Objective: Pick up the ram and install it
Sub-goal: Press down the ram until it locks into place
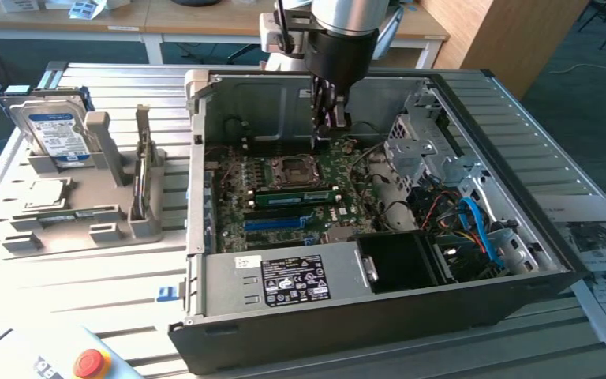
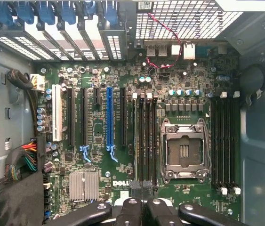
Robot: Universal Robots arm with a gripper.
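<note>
Far off to the exterior view's left of the CPU socket (image 1: 290, 168), outside the PC case (image 1: 387, 316): grey holder (image 1: 92, 217) on the slatted table (image 1: 92, 276). It carries a hard drive (image 1: 59, 130) w/ blue-white label stood upright, a flat square silver chip (image 1: 45, 192) lying in front, and a thin upright slab (image 1: 143, 158); can't tell what that slab is.

Further from the socket toward the near-left corner: red button (image 1: 91, 363).

Inside the case, just beside the socket on its near side: the ram (image 1: 293, 196). Long, narrow, thin green stick, set on edge along the motherboard (image 1: 282, 225), approx as long as the socket's side and a bit more. Looks seated in a slot; chips on it too small to make out. Blue slot parallel, a little further from the socket.

Just to the exterior view's right of the socket and above it: gripper (image 1: 331, 130) hanging tips-down from the arm, clear of the board. In the wrist view, black fingers (image 2: 131, 212) pressed together at the gripper (image 2: 144, 209), closed right down, nothing seen between them. Lined up w/ the dark slot bank (image 2: 145, 141) next to the socket (image 2: 184, 150).

Well to the right of the socket: drive cage (image 1: 429, 150), then blue cables (image 1: 480, 229). Beyond the case wall: printed sheets (image 1: 598, 253) on the table.
</note>
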